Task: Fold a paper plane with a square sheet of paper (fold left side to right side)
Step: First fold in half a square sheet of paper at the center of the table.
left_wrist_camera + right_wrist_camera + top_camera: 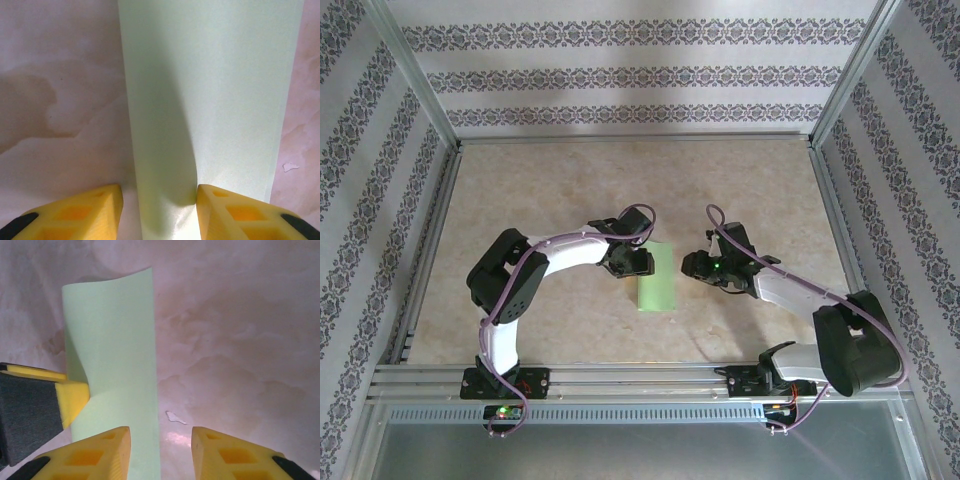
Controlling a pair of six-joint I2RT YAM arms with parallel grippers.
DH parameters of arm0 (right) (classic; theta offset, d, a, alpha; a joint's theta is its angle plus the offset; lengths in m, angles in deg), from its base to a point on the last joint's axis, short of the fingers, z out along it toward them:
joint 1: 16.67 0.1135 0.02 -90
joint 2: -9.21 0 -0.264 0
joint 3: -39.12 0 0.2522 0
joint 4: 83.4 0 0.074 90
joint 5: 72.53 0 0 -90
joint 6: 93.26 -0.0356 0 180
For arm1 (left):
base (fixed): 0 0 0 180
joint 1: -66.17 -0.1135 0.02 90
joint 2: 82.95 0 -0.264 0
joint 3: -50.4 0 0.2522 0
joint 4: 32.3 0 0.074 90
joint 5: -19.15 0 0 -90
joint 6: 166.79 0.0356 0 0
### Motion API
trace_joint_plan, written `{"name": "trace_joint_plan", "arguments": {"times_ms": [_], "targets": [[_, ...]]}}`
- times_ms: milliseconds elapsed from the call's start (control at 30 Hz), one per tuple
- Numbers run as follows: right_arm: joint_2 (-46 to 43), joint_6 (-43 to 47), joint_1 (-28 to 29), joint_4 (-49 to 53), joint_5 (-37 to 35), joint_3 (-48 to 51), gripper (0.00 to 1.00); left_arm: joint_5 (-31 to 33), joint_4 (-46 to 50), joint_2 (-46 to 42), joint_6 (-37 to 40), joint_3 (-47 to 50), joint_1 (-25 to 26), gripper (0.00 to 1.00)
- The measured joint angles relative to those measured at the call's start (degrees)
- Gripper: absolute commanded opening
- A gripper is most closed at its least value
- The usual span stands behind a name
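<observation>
here, one green sheet (658, 288), left end effector (159, 191) open, right end effector (160, 432) open

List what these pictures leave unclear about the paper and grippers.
Top view: the far left corner of the green paper lies under the left gripper; creases are too small to see.
Left wrist view: the bottom edge cuts off the paper's near end.
Right wrist view: the left gripper's finger covers part of the paper's left edge; whether the right gripper touches the paper cannot be told.

Sheet of paper (657, 285) light green; table (570, 180) beige, marbled; walls (640, 70) white, purple floral stripes.
</observation>
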Motion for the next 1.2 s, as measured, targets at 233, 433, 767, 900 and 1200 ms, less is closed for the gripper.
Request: {"name": "trace_joint_plan", "arguments": {"times_ms": [233, 433, 767, 900, 1200], "targets": [[-0.39, 0.66, -0.74, 1.79, -0.79, 0.00, 0.38, 0.33, 1.99, 1.05, -0.26, -1.81, 0.31, 0.49], [-0.42, 1.25, -0.74, 2.58, -0.87, 0.00, 0.39, 0.26, 3.17, 1.77, -0.44, -2.91, 0.31, 0.49], [-0.42, 1.53, -0.74, 2.80, -0.70, 0.00, 0.39, 0.24, 3.98, 2.23, -1.11, -3.58, 0.31, 0.49], [-0.42, 1.57, -0.74, 2.60, 0.37, 0.00, 0.39, 0.24, 4.13, 2.29, -1.51, -3.72, 0.31, 0.49], [0.90, 0.96, -0.74, 0.61, 3.91, 0.00, 0.39, 0.24, 4.15, 2.32, -1.53, -3.74, 0.31, 0.48]]}}
